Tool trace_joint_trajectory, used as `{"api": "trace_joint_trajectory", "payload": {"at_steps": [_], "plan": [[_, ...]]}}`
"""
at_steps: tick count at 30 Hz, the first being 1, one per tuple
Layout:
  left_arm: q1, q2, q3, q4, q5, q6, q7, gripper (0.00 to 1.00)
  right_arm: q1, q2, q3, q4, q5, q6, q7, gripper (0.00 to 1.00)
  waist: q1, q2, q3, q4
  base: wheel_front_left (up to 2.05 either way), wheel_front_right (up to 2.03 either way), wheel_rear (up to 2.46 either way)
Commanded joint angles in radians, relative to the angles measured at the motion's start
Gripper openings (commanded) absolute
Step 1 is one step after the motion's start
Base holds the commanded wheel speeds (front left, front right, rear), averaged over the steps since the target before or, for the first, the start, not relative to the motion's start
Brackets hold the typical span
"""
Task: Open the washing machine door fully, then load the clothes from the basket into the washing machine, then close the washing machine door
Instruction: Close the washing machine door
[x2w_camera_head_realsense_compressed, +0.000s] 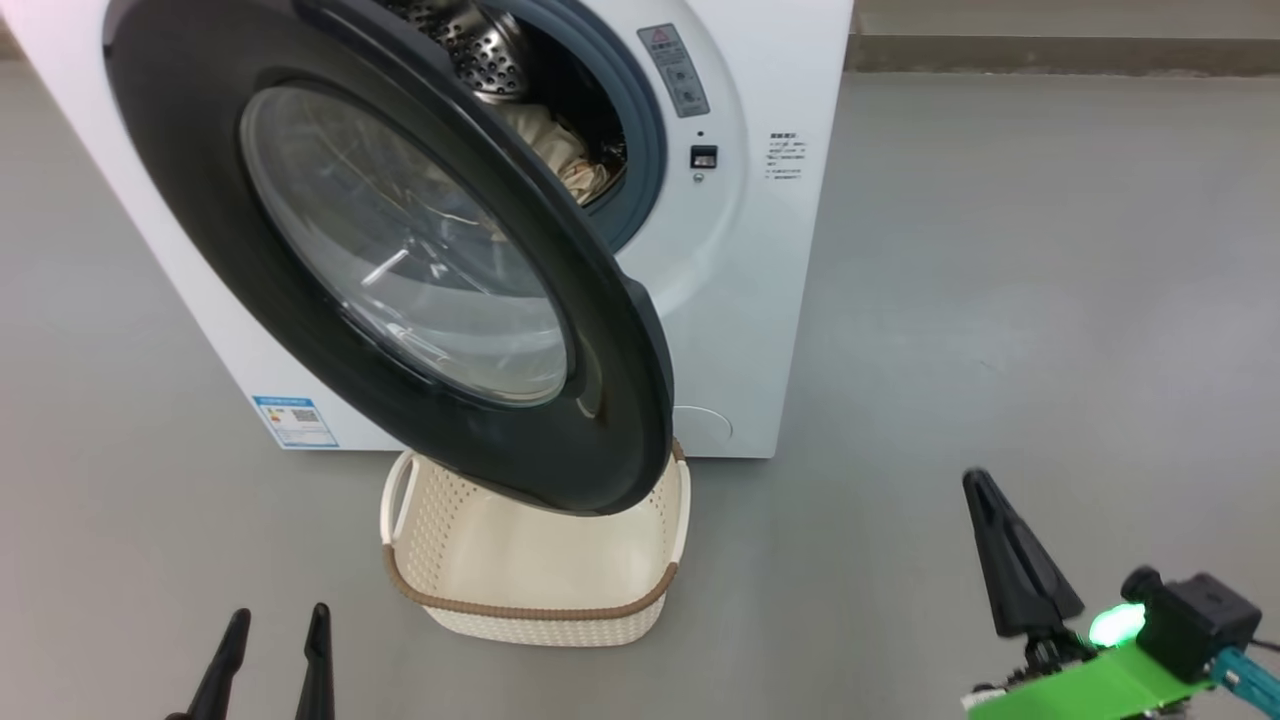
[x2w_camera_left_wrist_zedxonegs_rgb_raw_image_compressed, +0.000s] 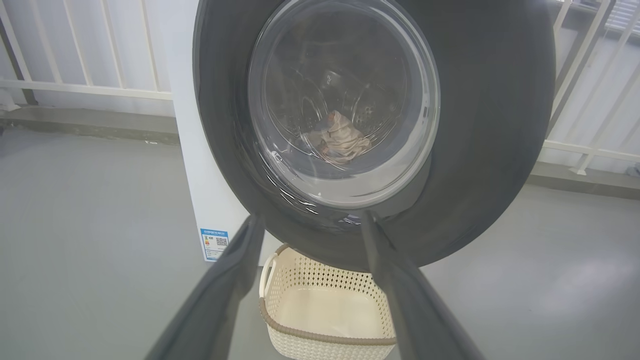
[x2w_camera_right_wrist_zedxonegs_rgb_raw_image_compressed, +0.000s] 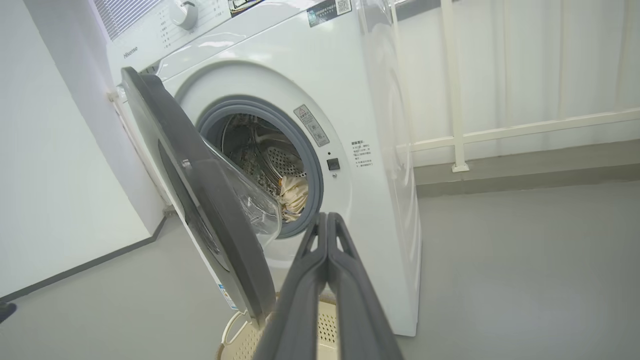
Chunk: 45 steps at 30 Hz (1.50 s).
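Before one washing machine (x2w_camera_head_realsense_compressed: 760, 300): one door (x2w_camera_head_realsense_compressed: 170, 130) ajar, one basket (x2w_camera_head_realsense_compressed: 540, 610), left gripper (x2w_camera_head_realsense_compressed: 280, 612) wide, right gripper (x2w_camera_right_wrist_zedxonegs_rgb_raw_image_compressed: 328, 217) pinched together.

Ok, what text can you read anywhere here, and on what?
"Hisense": on the washing machine, control panel.
Grey warning sticker beside the drum opening: too small.
Blue label low on the front: too small.
Small print beside the latch: too small.
Black QR sticker on top: blurred.

The white washing machine (x2w_camera_head_realsense_compressed: 760, 300) stands on the floor (x2w_camera_head_realsense_compressed: 1000, 300), its black-rimmed glass door (x2w_camera_head_realsense_compressed: 560, 460) hinged left and swung partly open. Cream clothes (x2w_camera_head_realsense_compressed: 555, 150) lie inside it. The small cream basket (x2w_camera_head_realsense_compressed: 530, 607) sits near, under the door's free edge, bottom bare.
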<state>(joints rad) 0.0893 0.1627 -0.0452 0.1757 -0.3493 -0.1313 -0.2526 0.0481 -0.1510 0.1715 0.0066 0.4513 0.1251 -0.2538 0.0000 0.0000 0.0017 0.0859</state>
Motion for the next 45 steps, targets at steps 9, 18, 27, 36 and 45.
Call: {"api": "trace_joint_trajectory", "payload": {"at_steps": [9,18,27,36,45], "plan": [[-0.033,-0.001,0.013,-0.035,-0.005,0.001,-0.009,1.0,-0.138,0.011,0.098,-0.099,0.019,0.006,-0.008,0.0,0.0,0.0,-0.005,0.062,0.0,0.0,0.0],[-0.051,-0.014,-0.002,-0.051,-0.009,0.001,-0.009,1.0,-0.239,0.022,0.221,-0.118,0.03,0.006,-0.008,0.0,0.0,0.0,0.006,0.152,0.0,0.0,0.0],[-0.118,-0.048,-0.032,-0.06,-0.019,0.001,-0.009,1.0,-0.358,0.004,0.342,-0.005,0.045,0.006,-0.008,0.0,0.0,0.0,0.108,0.237,0.0,0.0,0.0],[-0.187,-0.071,-0.053,-0.049,-0.035,0.001,-0.009,1.0,-0.438,-0.02,0.468,0.139,0.057,0.006,-0.008,0.0,0.0,0.0,0.193,0.277,0.0,0.0,0.0],[-0.23,-0.079,-0.065,-0.043,-0.047,0.001,-0.009,1.0,-0.461,-0.027,0.475,0.233,0.057,0.006,-0.008,0.0,0.0,0.0,0.25,0.288,0.0,0.0,0.0]]}}
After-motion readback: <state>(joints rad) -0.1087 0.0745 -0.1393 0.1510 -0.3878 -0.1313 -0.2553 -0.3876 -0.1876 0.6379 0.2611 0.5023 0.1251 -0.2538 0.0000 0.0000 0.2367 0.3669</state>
